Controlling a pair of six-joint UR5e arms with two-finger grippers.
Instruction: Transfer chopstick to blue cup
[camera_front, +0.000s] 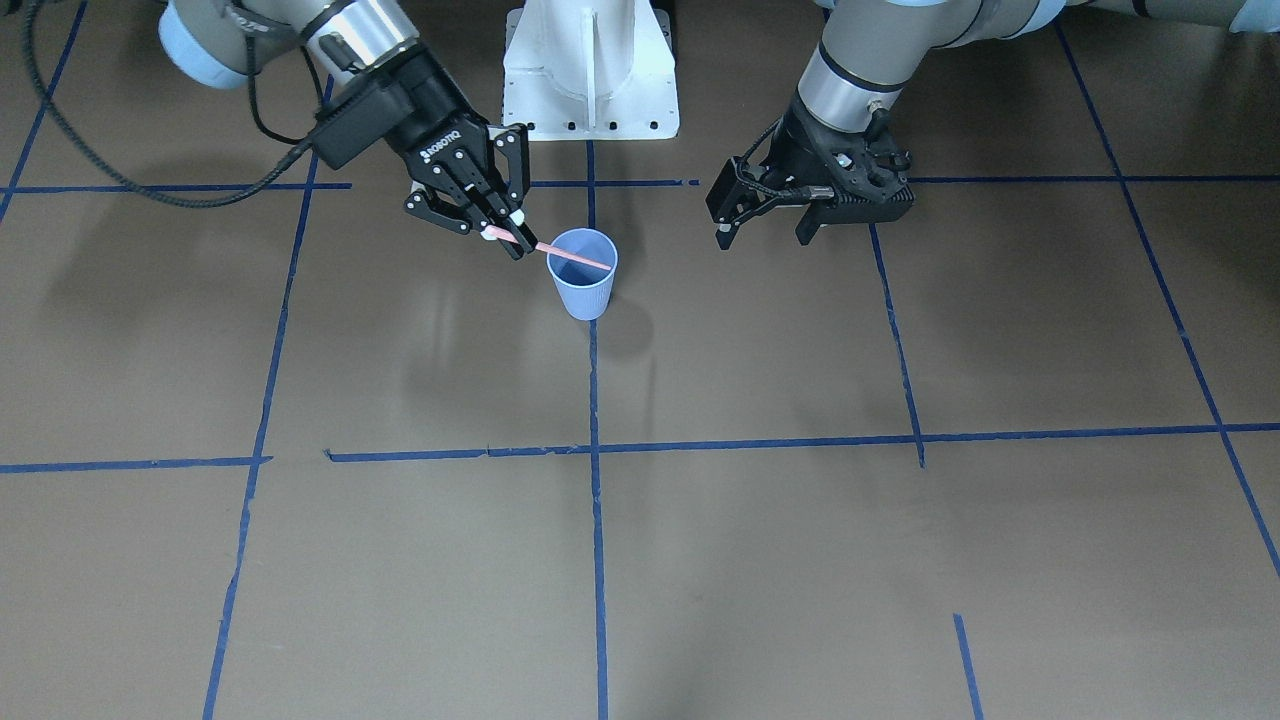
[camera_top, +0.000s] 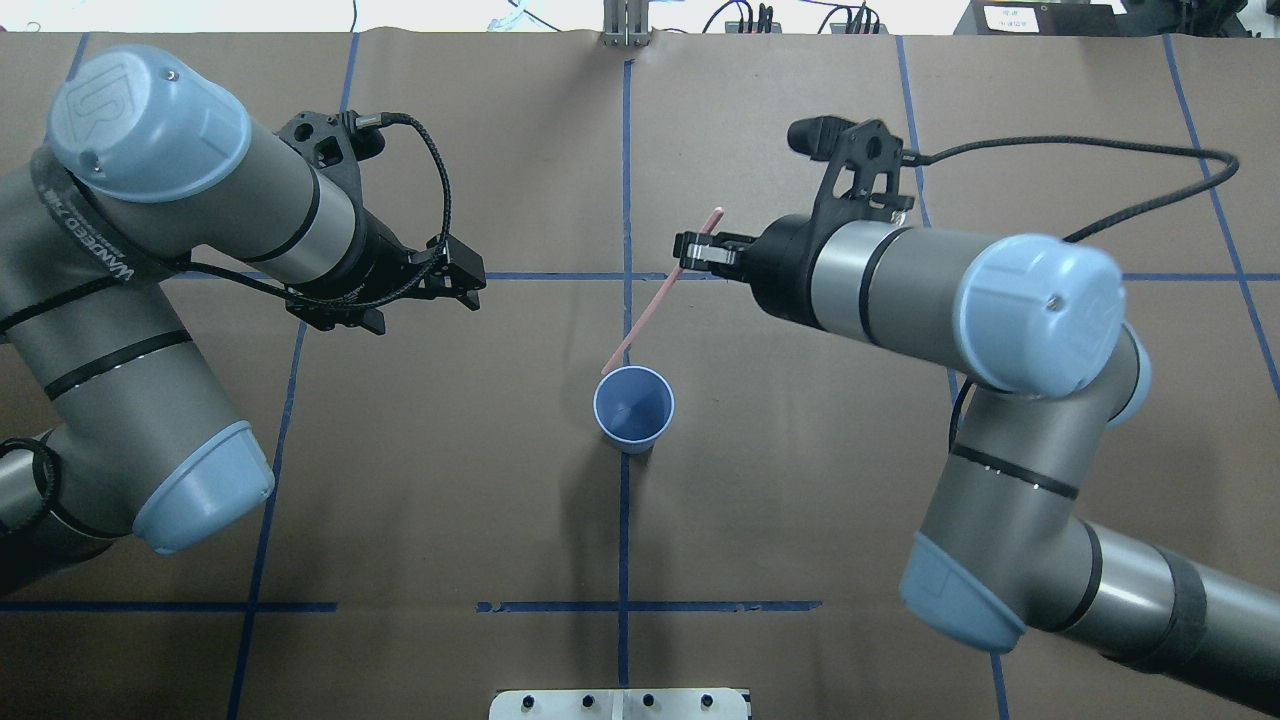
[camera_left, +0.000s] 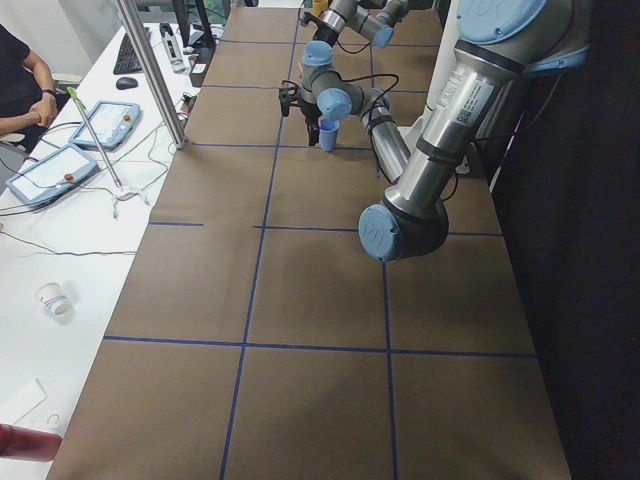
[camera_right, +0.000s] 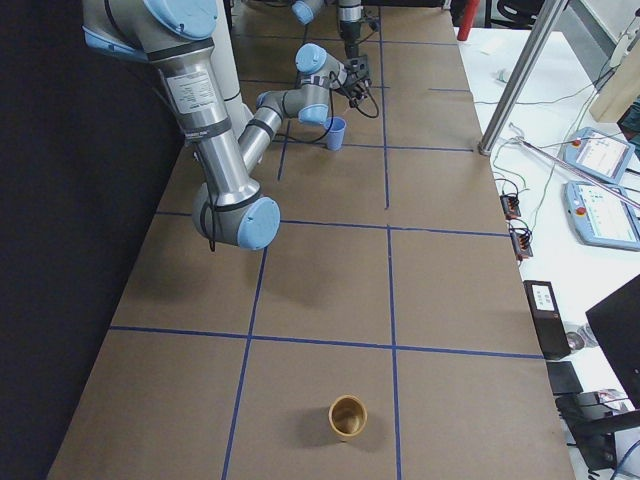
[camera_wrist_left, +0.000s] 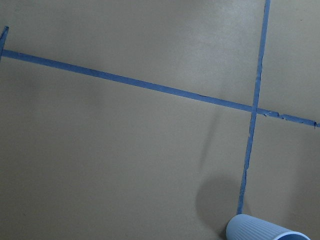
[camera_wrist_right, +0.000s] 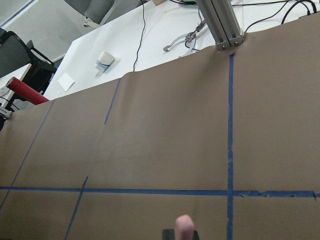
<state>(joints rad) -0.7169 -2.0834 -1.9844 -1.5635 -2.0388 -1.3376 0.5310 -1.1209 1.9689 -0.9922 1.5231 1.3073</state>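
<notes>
Since the chopstick (camera_front: 575, 257) must drop into the blue cup (camera_front: 583, 292), the right claw (camera_front: 508, 238) pinches it slanted rimward; the left claw (camera_front: 763, 233) gapes empty.

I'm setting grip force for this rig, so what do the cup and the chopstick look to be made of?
The cup is probably paper, matte light blue: its side has fine vertical ribbing and throws no glare. Thin plastic can't be ruled out. The chopstick is likely plastic or painted wood: smooth, even pinkish red with a paler end. It is too thin here to tell which.
</notes>
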